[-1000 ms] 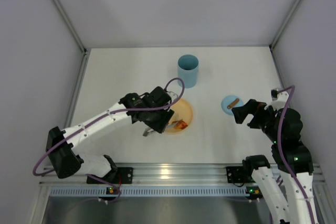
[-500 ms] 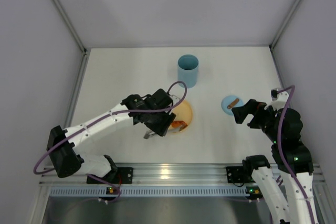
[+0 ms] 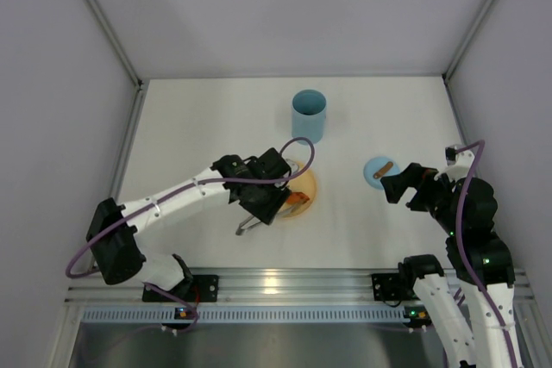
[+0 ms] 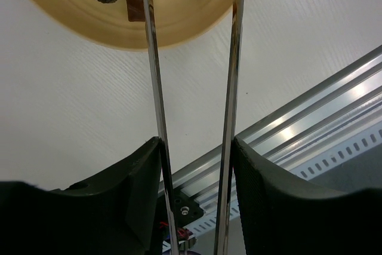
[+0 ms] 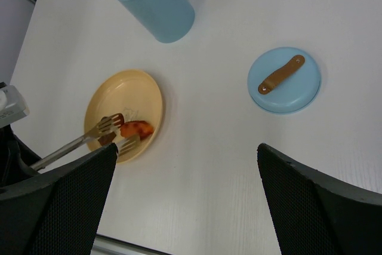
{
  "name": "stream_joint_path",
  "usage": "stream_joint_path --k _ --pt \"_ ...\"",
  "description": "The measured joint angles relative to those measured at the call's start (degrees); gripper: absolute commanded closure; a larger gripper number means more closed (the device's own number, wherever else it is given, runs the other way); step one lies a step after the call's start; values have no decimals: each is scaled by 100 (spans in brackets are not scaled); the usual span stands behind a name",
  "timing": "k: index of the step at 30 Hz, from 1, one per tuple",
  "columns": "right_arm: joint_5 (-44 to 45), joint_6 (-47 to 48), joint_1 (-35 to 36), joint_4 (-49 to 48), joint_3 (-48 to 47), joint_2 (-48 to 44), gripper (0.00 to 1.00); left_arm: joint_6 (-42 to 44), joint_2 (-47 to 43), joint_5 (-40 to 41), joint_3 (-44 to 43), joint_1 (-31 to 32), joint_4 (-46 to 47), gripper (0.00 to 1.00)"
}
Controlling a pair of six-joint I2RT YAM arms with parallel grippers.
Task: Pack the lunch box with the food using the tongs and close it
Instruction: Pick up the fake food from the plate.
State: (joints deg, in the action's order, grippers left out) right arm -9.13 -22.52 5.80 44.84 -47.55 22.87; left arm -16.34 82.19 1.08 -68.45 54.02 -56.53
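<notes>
The tall light-blue lunch box (image 3: 309,114) (image 5: 150,1) stands open at the back of the table. Food lies on the yellow plate (image 3: 307,182) (image 5: 122,97): an orange-red piece (image 5: 137,128) and brown pieces (image 4: 134,5). My left gripper (image 3: 263,196) (image 4: 197,144) is shut on the silver tongs (image 4: 154,88) (image 5: 71,146). The tongs' arms are spread, and their tips rest over the plate on either side of the orange-red piece. My right gripper (image 3: 392,185) (image 5: 185,165) hangs open near the right edge, holding nothing.
A flat light-blue lid with a brown tab (image 3: 378,171) (image 5: 284,79) lies on the table just beyond my right gripper. An aluminium rail (image 3: 276,282) (image 4: 310,117) runs along the near edge. White walls enclose the table on three sides.
My left arm has moved down a little and turned, bringing the tongs closer to the plate. The right arm has not moved.
</notes>
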Motion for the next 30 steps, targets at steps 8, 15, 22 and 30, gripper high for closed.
stream_joint_path --k 8,15,22,30 --pt "0 0 0 0 0 0 1 -28 107 236 -127 0 -4 43" --pt "0 0 0 0 0 0 1 -63 109 409 -354 4 -4 42" --pt "0 0 0 0 0 0 0 -90 197 457 -411 4 -4 42" --pt "0 4 0 0 0 0 1 -85 468 457 -621 4 0 42"
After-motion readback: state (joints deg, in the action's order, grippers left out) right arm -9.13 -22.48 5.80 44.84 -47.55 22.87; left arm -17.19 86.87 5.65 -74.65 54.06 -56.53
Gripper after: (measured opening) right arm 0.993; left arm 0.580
